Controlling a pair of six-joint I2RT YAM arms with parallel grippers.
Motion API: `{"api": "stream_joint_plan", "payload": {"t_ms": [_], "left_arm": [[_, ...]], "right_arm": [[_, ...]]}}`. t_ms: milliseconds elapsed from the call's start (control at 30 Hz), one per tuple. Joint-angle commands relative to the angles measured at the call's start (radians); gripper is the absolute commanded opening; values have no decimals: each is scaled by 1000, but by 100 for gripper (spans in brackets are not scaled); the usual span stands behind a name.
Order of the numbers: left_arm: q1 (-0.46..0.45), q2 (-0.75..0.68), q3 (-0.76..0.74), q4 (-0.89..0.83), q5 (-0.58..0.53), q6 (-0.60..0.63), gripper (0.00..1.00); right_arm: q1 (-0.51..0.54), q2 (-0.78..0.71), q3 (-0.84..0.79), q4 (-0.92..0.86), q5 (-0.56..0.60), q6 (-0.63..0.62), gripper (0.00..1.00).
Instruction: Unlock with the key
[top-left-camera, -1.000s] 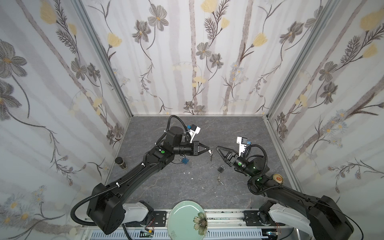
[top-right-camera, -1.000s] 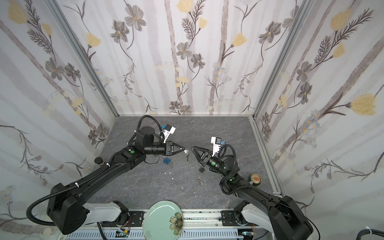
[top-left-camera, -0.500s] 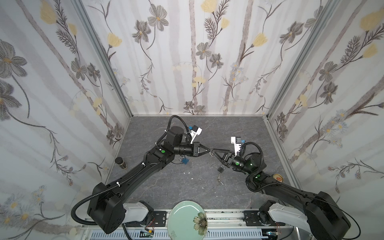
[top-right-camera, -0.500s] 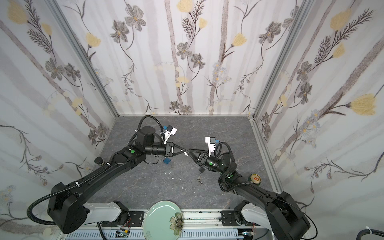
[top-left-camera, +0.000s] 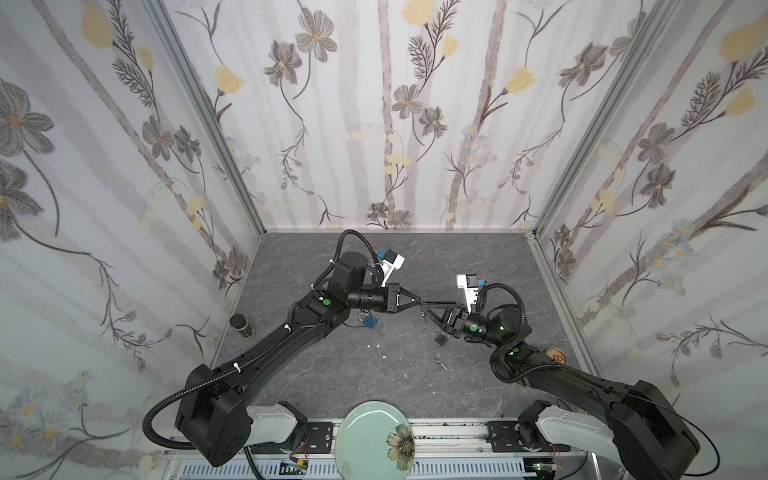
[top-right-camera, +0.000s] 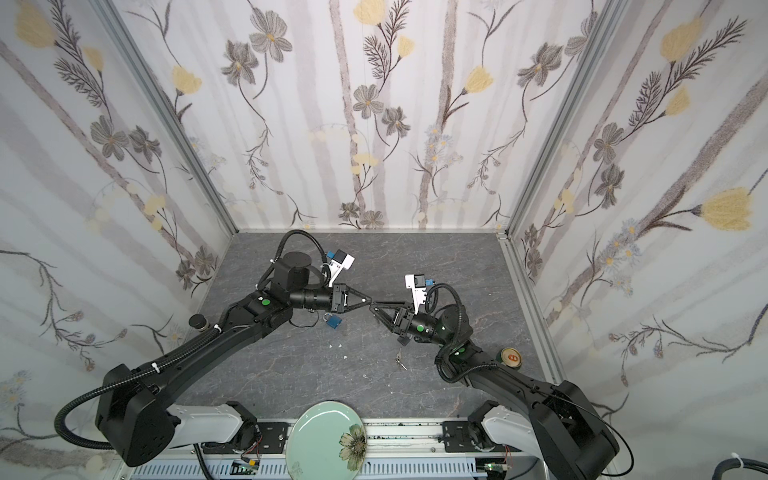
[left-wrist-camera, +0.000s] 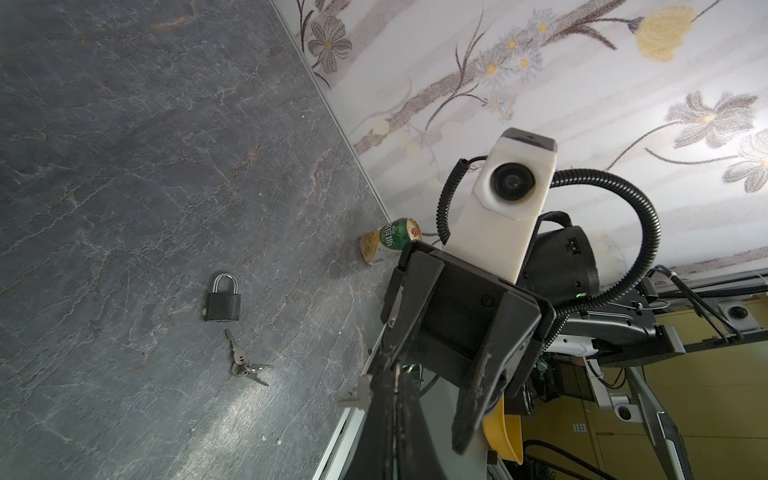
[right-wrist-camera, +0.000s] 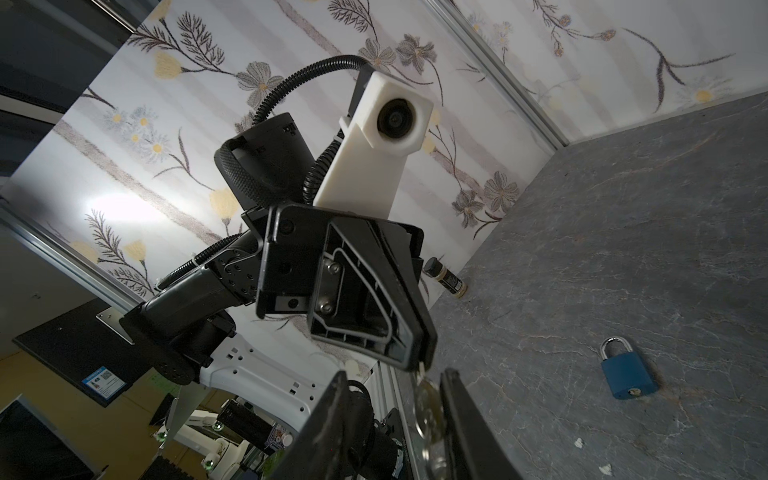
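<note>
Meeting tip to tip over the table (top-left-camera: 353, 382) in both top views: left hand (top-left-camera: 418, 300) clamped tight, right hand (top-left-camera: 428, 311) partly spread, blue padlock (top-left-camera: 371, 322) just beside the left hand's wrist. From left wrist: key (left-wrist-camera: 356, 395) pinched in that hand; black padlock (left-wrist-camera: 223, 301) and key bunch (left-wrist-camera: 245, 368) lying far past it; green can (left-wrist-camera: 390, 241) lettering unreadable. From right wrist: key ring (right-wrist-camera: 428, 401) dangling between right hand's parted fingers (right-wrist-camera: 461, 424).

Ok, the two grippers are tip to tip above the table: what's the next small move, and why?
Probably close the right gripper on the key bunch. In the right wrist view the bunch hangs from the shut left gripper, between the right one's parted jaws, so a squeeze should secure it before the left lets go.
</note>
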Motion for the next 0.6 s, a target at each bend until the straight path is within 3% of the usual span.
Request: {"api": "stream_joint_plan", "payload": {"t_ms": [0, 267, 433, 567], "left_arm": [[1, -4, 7, 25, -6, 14, 0], [1, -7, 3, 31, -4, 9, 0], [1, -13, -3, 38, -1, 6, 0], [2, -17, -8, 46, -4, 3, 0]], "right_arm": [[2, 4, 0, 40, -22, 0, 35], [2, 1, -5, 53, -35, 0, 24], [1, 4, -3, 64, -46, 1, 12], [3, 4, -5, 67, -51, 4, 15]]}}
